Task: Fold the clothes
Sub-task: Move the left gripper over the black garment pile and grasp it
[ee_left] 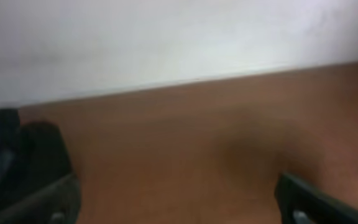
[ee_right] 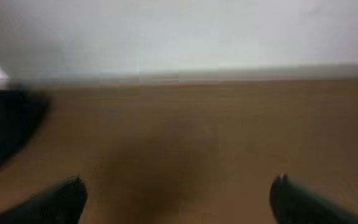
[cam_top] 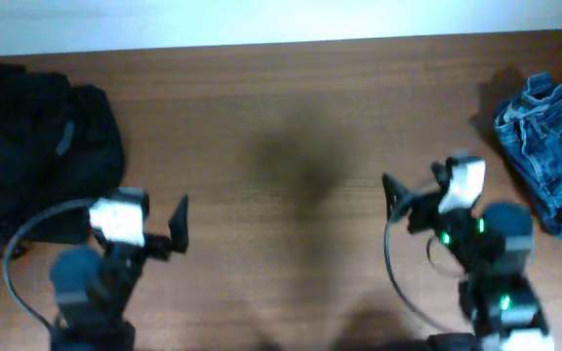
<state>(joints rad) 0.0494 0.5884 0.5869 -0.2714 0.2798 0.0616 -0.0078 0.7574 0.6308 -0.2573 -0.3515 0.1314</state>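
One heap of limp black clothes [cam_top: 37, 146], its garments uncountable, and one crumpled pair of blue denim jeans [cam_top: 549, 146] lie on one brown wooden counter [cam_top: 291, 127]. Two robot arms, the left arm [cam_top: 91, 278] and the right arm [cam_top: 501, 273], each carry two black fingers [ee_left: 319, 202].

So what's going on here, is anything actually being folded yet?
Nothing is being handled right now. The left gripper and right gripper are both open and empty, hovering over the middle of the brown wooden table. A heap of limp black garments lies at its left end, and crumpled blue denim jeans sit at the right edge, neither touched.
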